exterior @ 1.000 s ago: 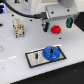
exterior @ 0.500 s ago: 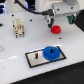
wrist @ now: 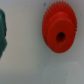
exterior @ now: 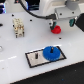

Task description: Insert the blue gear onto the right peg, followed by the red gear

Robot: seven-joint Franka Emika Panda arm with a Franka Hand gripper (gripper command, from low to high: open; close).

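White table [exterior: 15, 55], blue gear [exterior: 52, 53] on right peg, red gear [wrist: 59, 34] in upper right of wrist view

Blue gear [exterior: 52, 52] flat over right peg on plate; red gear [exterior: 57, 28] well apart, on table.

White tabletop [exterior: 15, 55] filling most of the exterior view, lying flat, reflecting soft diffuse light. Beyond the tabletop's far edge, dark blue backdrop [exterior: 30, 4] showing, details too blurred to tell. Small beige blocky fixture [exterior: 18, 27] standing on the tabletop near that far edge. Black cable [exterior: 30, 12] trailing beside it.
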